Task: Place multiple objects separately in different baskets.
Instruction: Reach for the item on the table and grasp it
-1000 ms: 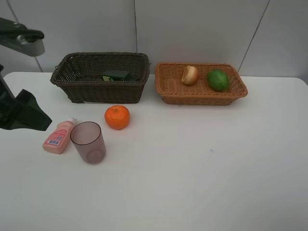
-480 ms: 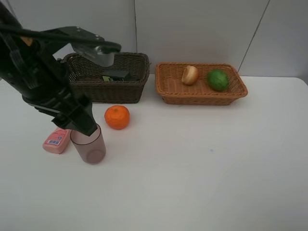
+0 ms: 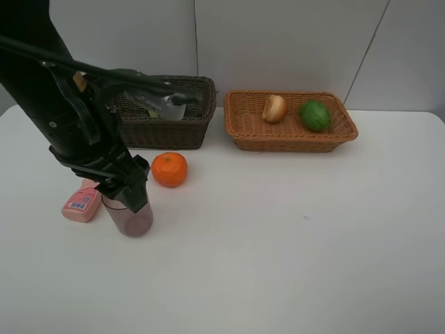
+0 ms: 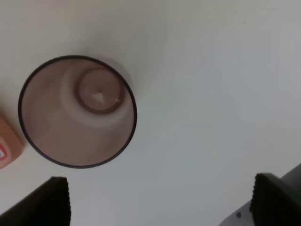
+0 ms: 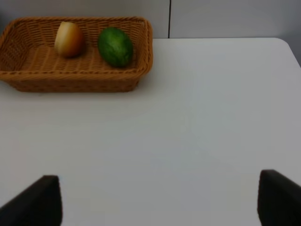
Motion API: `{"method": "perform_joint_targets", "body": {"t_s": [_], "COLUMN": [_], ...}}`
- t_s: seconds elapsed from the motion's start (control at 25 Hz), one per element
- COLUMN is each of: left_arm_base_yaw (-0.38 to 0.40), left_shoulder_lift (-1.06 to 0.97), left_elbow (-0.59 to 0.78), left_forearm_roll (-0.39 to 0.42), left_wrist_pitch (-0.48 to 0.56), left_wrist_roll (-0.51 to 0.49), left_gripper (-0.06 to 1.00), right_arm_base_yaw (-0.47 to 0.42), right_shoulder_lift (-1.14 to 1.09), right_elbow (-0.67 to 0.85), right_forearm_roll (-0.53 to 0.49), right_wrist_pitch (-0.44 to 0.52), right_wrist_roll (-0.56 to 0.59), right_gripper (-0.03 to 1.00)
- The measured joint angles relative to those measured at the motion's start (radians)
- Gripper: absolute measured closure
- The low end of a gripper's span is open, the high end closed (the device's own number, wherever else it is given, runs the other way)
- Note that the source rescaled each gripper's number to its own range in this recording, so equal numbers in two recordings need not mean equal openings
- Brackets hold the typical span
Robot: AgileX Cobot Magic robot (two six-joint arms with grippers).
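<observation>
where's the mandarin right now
In the exterior high view the mandarin sits on the left half of the table, just in front of the dark brown basket, near the mauve cup.

A white table (image 3: 292,278) fills the view, with a tiny dark speck (image 3: 305,218) toward four o'clock and seamed grey wall panels (image 3: 292,42) at twelve.

Left arm (image 3: 55,104): matte black, boxy links carrying a grey metal fitting (image 3: 165,104) and a small tan patch (image 3: 78,81); blunt black fingertips (image 4: 49,202).

Left gripper (image 4: 159,201) points straight down with fingers (image 4: 44,203) spread wide; right gripper (image 5: 157,201) likewise spread.
</observation>
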Motion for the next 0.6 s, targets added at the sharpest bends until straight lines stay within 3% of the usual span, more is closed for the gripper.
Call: {"method": "perform_joint_targets", "body": {"t_s": [0.6], "left_arm_base_yaw": [-0.013], "left_shoulder_lift": [0.082], "left_elbow": [0.000], "left_forearm_roll": [0.015], "left_wrist_pitch": [-0.053], "left_wrist_roll": [-0.004], "left_gripper": [-0.05], "right_arm_base_yaw": [0.000], "right_shoulder_lift": [0.000], "right_elbow": [0.000], "right_forearm_roll": [0.000], "right_wrist_pitch": [0.000], "right_wrist_roll": [0.000], "right_gripper": [0.13]}}
